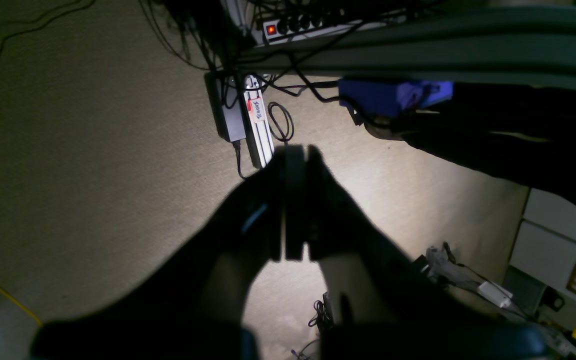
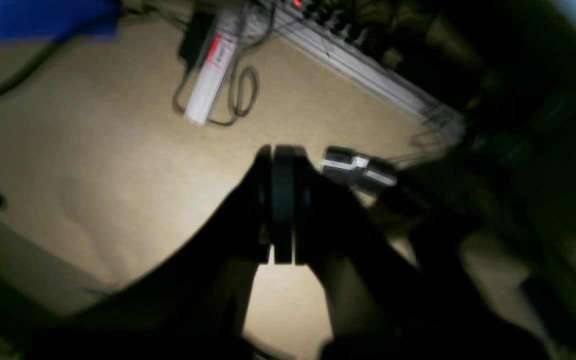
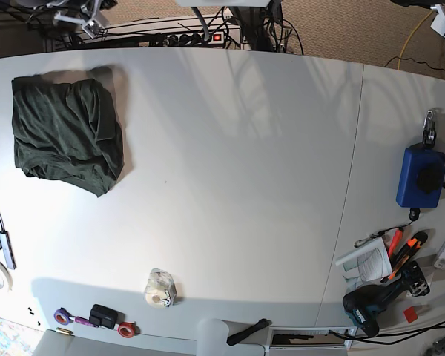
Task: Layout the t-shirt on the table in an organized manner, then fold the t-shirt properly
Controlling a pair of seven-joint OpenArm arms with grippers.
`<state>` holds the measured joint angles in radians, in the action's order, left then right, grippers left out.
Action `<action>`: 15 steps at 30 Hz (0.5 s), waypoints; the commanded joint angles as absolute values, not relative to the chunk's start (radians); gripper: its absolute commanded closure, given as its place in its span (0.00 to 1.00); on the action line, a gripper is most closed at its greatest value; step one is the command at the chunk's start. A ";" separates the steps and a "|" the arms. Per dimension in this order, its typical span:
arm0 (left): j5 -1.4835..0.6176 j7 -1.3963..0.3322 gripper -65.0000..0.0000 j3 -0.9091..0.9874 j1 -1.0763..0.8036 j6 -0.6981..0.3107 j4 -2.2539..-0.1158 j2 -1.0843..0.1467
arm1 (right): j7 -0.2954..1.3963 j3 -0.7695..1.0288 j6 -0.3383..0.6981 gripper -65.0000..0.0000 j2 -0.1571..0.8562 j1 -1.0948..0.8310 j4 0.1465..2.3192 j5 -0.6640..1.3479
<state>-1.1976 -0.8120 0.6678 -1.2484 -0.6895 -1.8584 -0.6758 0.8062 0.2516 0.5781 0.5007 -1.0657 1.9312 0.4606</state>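
The dark green t-shirt (image 3: 63,133) lies folded in a rough square at the far left of the white table (image 3: 237,163), close to its back edge. Both grippers show in part at the top corners of the base view. In the left wrist view my left gripper (image 1: 295,152) is shut with nothing between its fingers, hanging over beige carpet beside the table's edge. In the right wrist view my right gripper (image 2: 283,150) is likewise shut and holds nothing, also above the carpet. No wrist view shows the t-shirt clearly.
A blue pouch (image 3: 420,176) sits near the table's right edge, with a booklet (image 3: 363,261), pens and a drill (image 3: 374,302) in front of it. A white wad (image 3: 160,288) and tape rolls (image 3: 67,319) lie near the front edge. Power strips (image 1: 258,120) and cables cover the floor.
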 commanded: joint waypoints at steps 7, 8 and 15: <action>-1.098 -0.683 1.00 0.431 -1.253 -0.698 -1.816 -0.682 | 0.780 0.253 0.579 1.00 0.507 -0.923 1.522 0.548; -1.048 -0.642 1.00 0.375 -1.237 -0.698 -1.805 -0.682 | 0.780 0.253 0.579 1.00 0.507 -0.892 1.465 0.573; -0.712 -0.477 1.00 0.027 -1.017 -0.683 -1.673 -0.670 | 0.769 0.237 0.580 1.00 0.507 -0.720 1.130 0.682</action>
<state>-0.6998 -0.4870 0.0212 -0.9977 -0.6724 -1.6642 -0.6621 0.7719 0.2333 0.5732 0.4911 -0.7082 1.1183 0.6819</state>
